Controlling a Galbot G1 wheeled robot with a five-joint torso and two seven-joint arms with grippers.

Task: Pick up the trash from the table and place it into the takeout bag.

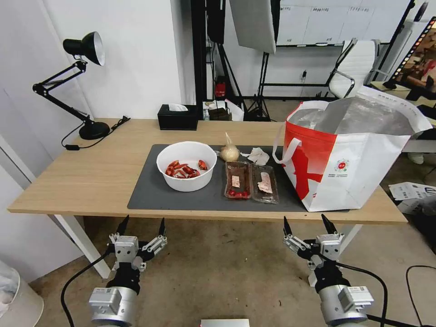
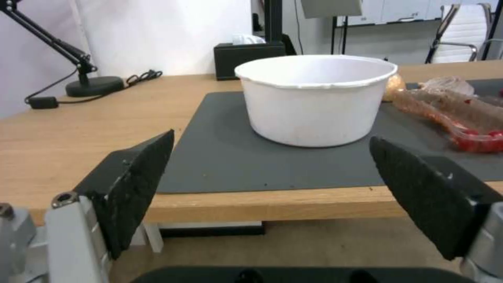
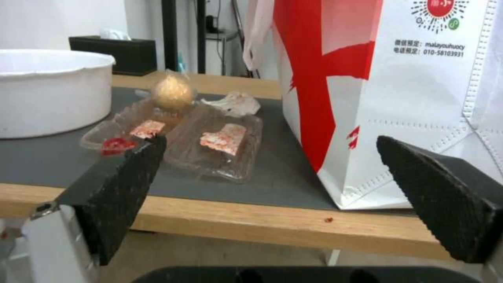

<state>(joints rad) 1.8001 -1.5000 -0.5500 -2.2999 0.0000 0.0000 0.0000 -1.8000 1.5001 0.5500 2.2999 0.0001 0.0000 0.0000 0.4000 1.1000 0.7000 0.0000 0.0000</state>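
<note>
Hovering in front of the table's (image 1: pixel 91 181) near edge: left gripper (image 1: pixel 141 226) and right gripper (image 1: pixel 309 225), fingers spread apart, holding nothing. Sitting on the dark grey mat (image 1: pixel 154 190): white bowl (image 1: pixel 186 165) of red shells, two clear trays (image 1: pixel 250 180), knotted bag (image 1: pixel 230 151), crumpled tissue (image 1: pixel 259 156), beside the red-and-white takeout bag (image 1: pixel 359 172).

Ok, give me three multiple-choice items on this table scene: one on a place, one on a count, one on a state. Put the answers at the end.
1. Where does the takeout bag stand on the table?
A. at the end on the robot's right
B. beside the desk lamp
C. on the floor under it

2. How many clear plastic trays lie on the grey mat?
A. one
B. two
C. four

3. How are the two grippers?
A. both shut on trash
B. left open, right shut on the bowl
C. both open, holding nothing

Answers:
1 A: the bag sits at the right end, past the trays.
2 B: two trays lie side by side between the white bowl and the bag.
3 C: the left gripper and the right gripper hover in front of the table's near edge, fingers spread.
</note>
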